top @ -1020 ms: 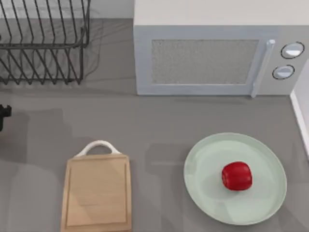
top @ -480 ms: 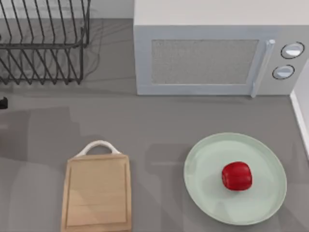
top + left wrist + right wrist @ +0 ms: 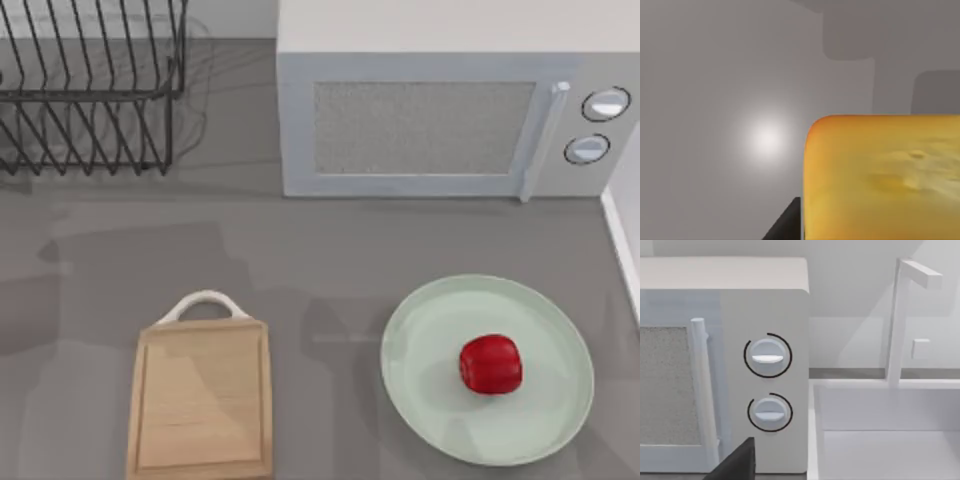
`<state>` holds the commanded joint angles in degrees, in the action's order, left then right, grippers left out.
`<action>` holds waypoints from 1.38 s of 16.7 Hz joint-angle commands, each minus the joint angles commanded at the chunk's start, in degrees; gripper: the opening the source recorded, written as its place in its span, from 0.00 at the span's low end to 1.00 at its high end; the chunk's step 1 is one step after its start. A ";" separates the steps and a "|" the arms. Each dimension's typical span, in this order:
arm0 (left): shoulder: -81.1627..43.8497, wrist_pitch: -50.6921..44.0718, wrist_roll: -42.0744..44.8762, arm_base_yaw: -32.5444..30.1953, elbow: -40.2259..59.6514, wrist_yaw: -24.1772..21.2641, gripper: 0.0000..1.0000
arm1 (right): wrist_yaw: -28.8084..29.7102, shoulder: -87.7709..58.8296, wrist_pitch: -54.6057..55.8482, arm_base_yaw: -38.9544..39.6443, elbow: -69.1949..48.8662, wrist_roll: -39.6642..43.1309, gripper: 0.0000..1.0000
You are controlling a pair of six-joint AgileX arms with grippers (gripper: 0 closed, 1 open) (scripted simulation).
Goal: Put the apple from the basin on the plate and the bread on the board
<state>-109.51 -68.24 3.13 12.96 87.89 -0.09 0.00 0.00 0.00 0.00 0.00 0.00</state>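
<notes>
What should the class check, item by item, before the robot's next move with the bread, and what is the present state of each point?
1. Apple on the plate: ok, it rests right of the plate's middle.
2. Board free for the bread: ok, its surface is bare.
3. Bread on the board: not ok, it sits close before the left wrist camera.
4. Left tool holding the bread firmly: cannot tell.
5. Path over the table to the board: ok, nothing lies between.
6. Right arm out of the way: ok, its wrist camera faces the microwave and the basin.
</notes>
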 joint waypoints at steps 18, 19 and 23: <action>10.08 -5.15 60.65 -23.20 -7.20 -3.62 0.00 | 0.00 0.00 0.00 0.00 0.00 0.00 1.00; 10.44 -5.25 68.26 -25.44 -8.40 -3.87 0.00 | 0.00 0.00 0.00 0.00 0.00 0.00 1.00; 11.21 -3.81 98.13 -33.54 -13.43 -4.29 0.00 | 0.00 0.00 0.00 0.00 0.00 0.00 1.00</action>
<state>-98.30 -72.05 101.25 -20.58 74.45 -4.38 0.00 0.00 0.00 0.00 0.00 0.00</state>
